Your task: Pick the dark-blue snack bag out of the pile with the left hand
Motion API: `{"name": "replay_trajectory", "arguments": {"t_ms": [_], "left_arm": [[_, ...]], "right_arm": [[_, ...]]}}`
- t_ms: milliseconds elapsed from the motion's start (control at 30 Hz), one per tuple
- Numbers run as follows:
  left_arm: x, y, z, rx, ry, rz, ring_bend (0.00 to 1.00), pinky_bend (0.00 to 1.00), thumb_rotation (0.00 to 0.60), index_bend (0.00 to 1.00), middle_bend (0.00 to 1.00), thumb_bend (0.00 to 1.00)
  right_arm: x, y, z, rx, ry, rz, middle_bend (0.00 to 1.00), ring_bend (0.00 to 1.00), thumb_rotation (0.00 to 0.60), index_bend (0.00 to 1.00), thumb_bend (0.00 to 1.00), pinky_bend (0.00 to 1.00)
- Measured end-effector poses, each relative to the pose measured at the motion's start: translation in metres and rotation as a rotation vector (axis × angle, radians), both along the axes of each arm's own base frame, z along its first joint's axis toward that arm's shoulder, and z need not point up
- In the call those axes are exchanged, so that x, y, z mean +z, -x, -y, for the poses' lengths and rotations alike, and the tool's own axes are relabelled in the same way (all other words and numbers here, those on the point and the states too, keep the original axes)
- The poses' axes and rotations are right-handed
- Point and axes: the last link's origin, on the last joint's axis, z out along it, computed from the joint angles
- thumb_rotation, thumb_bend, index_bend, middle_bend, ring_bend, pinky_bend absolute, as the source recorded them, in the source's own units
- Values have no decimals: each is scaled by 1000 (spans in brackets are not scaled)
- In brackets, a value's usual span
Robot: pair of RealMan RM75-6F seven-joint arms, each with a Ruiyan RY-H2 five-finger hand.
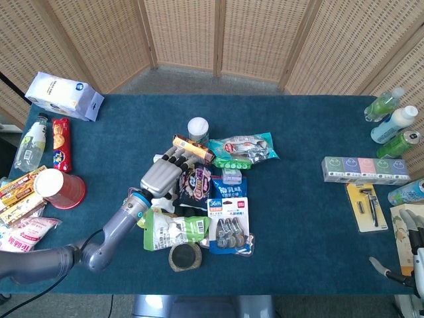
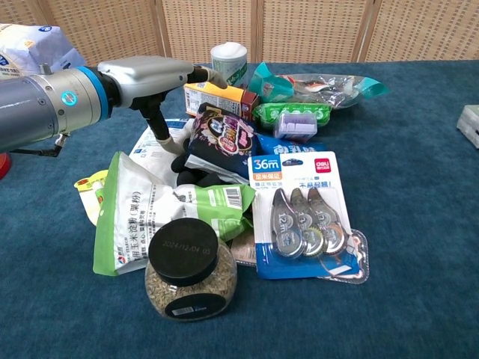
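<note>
The dark-blue snack bag [image 1: 194, 184] [image 2: 221, 140] with pink cartoon print lies on top of the pile at the table's middle. My left hand [image 1: 164, 174] [image 2: 159, 81] hovers at the bag's left side with nothing in it. Its fingers [image 2: 212, 75] stretch out over the bag's top edge toward the orange box [image 2: 217, 95]. Its thumb [image 2: 162, 131] points down just beside the bag's left edge. My right hand [image 1: 405, 262] sits at the table's near right corner, mostly cut off, thumb spread and holding nothing.
Around the bag lie a green-and-white pouch [image 2: 150, 213], a black-lidded jar [image 2: 185, 271], a correction-tape pack [image 2: 305, 217], a white cup [image 2: 228, 62], a green tray [image 2: 292, 114] and a white-blue pouch [image 2: 159, 142]. A red cup [image 1: 61, 189] and snacks crowd the left edge; bottles [image 1: 394, 124] stand at the right.
</note>
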Motion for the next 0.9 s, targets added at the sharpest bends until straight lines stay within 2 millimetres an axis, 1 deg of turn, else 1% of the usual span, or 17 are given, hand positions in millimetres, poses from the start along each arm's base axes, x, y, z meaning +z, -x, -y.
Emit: {"name": "replay_trajectory", "arguments": {"t_ms": [67, 100, 133, 167, 233, 267, 367, 433, 500, 633, 733, 900], "left_arm": [[-4, -1, 0, -1, 9, -9, 134, 0, 600, 122, 127, 139], [-6, -1, 0, -3, 12, -12, 185, 17, 600, 163, 160, 138], [-7, -2, 0, -6, 13, -16, 247, 56, 600, 223, 204, 140], [-8, -2, 1, -11, 16, -23, 330, 122, 600, 315, 272, 141], [-10, -2, 1, -15, 22, -35, 440, 224, 600, 440, 380, 151], [-11, -3, 1, -19, 25, -46, 462, 245, 600, 461, 403, 160], [-13, -3, 2, -35, 27, -78, 515, 303, 600, 476, 430, 189], [-15, -2, 2, -44, 26, -96, 596, 396, 600, 515, 490, 227], [-14, -2, 2, -48, 16, -102, 683, 513, 600, 566, 567, 274], [-7, -1, 0, -35, -15, -74, 794, 654, 600, 622, 655, 337], [3, 2, -3, -14, -34, -34, 840, 708, 600, 644, 705, 356], [32, 9, -7, 15, -92, 41, 864, 739, 600, 651, 722, 356]], "right_arm": [[0, 1, 0, 0, 0, 0, 0, 0, 537, 0, 147, 0], [0, 1, 0, -1, 1, 1, 0, 0, 536, 0, 147, 0], [0, 1, -1, -1, 2, 2, 0, 0, 537, 0, 147, 0], [0, 1, -1, -2, 4, 2, 0, 0, 538, 0, 148, 0], [1, 2, -1, -4, 6, 2, 0, 0, 538, 0, 149, 0], [1, 2, -2, -4, 7, 2, 0, 0, 538, 0, 149, 0], [2, 2, -2, -2, 11, 5, 0, 0, 535, 0, 148, 0], [2, 2, -2, -2, 11, 7, 0, 0, 538, 0, 147, 0], [2, 1, -2, -1, 12, 6, 0, 0, 540, 0, 147, 0], [3, -1, -2, 4, 15, 6, 0, 0, 537, 0, 149, 0], [3, -2, -1, 10, 14, 5, 0, 0, 539, 0, 149, 0], [1, -5, 0, 20, 8, 3, 0, 0, 537, 0, 149, 0]]}}
